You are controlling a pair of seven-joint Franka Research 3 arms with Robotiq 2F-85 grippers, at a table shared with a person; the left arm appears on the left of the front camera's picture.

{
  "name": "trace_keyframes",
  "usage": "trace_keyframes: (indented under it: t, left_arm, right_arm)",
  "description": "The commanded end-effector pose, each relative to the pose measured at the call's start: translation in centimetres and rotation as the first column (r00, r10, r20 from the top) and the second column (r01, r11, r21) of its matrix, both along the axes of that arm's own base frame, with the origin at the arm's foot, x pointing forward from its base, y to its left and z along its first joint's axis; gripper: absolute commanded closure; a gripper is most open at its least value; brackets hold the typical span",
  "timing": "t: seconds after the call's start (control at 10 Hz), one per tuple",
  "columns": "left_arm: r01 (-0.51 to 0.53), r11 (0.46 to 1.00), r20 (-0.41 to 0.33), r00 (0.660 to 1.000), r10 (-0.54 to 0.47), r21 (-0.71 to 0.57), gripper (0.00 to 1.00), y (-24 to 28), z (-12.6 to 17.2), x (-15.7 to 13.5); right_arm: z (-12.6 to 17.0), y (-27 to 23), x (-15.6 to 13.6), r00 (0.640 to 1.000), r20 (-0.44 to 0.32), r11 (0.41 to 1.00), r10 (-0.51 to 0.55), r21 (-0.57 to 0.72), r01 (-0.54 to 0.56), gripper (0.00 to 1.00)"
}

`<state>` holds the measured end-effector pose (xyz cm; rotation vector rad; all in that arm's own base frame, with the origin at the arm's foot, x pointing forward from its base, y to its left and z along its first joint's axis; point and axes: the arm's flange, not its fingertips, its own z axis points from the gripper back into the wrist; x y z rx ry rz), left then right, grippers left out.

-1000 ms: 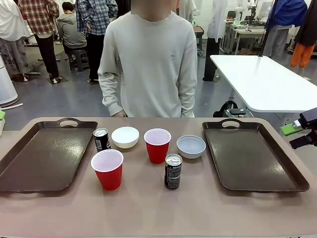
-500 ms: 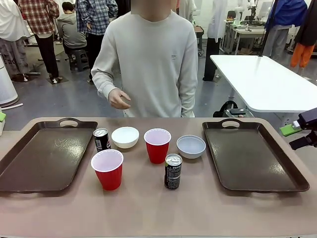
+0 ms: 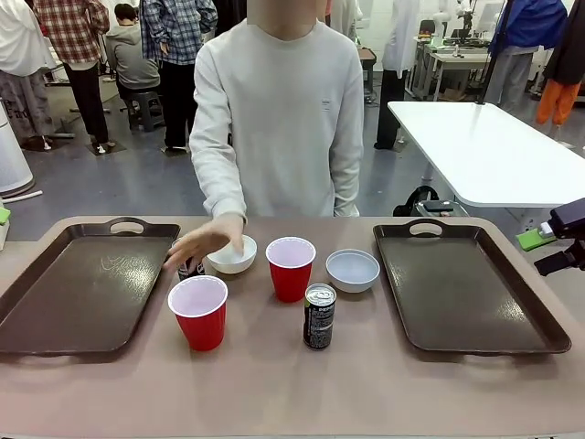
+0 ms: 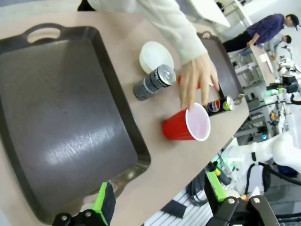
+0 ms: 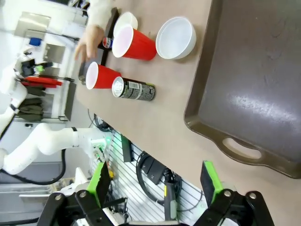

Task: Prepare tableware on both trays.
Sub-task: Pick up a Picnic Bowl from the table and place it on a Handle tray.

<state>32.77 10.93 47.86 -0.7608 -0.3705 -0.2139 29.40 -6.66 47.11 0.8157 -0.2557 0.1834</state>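
Observation:
Two dark brown trays lie flat: the left tray [image 3: 82,293] [image 4: 61,113] and the right tray [image 3: 466,293] [image 5: 254,80]. Between them stand two red cups [image 3: 198,311] [image 3: 291,267], two white bowls [image 3: 239,256] [image 3: 353,270] and two dark cans [image 3: 319,315]. A person's hand [image 3: 199,245] [image 4: 197,84] reaches down over the second can [image 4: 155,81] and the left bowl's edge. My left gripper [image 4: 160,195] hangs open above the left tray's near rim. My right gripper [image 5: 155,181] hangs open off the right tray's handle end. Both hold nothing.
The person stands at the far side of the table, mid-left. A white table [image 3: 484,146] and other people are farther back. Bare brown tabletop [image 3: 274,384] runs along the near edge in front of the trays.
The person's hand has come down from chest height to the table, over the far-left can and bowl. Neither arm has moved and the tableware stands where it was.

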Motion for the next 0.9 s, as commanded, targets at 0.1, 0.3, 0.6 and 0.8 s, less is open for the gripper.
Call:
trace_keyframes:
  t: [0.1,0.3,0.6,0.8]
  left_arm:
    - [0.004,1.0,0.007,1.0,-0.004,-0.019,0.0,0.1,0.0,0.1]
    - [0.004,1.0,0.007,1.0,-0.004,-0.019,0.0,0.1,0.0,0.1]
    - [0.004,1.0,0.007,1.0,-0.004,-0.019,0.0,0.1,0.0,0.1]
    - [0.004,1.0,0.007,1.0,-0.004,-0.019,0.0,0.1,0.0,0.1]
  right_arm:
    - [3.6,2.0,1.6,0.999,-0.035,0.995,-0.004,-0.097,0.0,0.0]
    - [6.9,5.8,4.7,0.993,-0.112,0.949,-0.03,-0.315,-0.007,0.0]
    - [12.1,14.2,10.4,0.977,-0.189,0.795,-0.101,-0.606,-0.035,0.0]
    - [11.0,17.6,14.8,0.942,-0.292,0.736,-0.164,-0.672,-0.08,0.0]
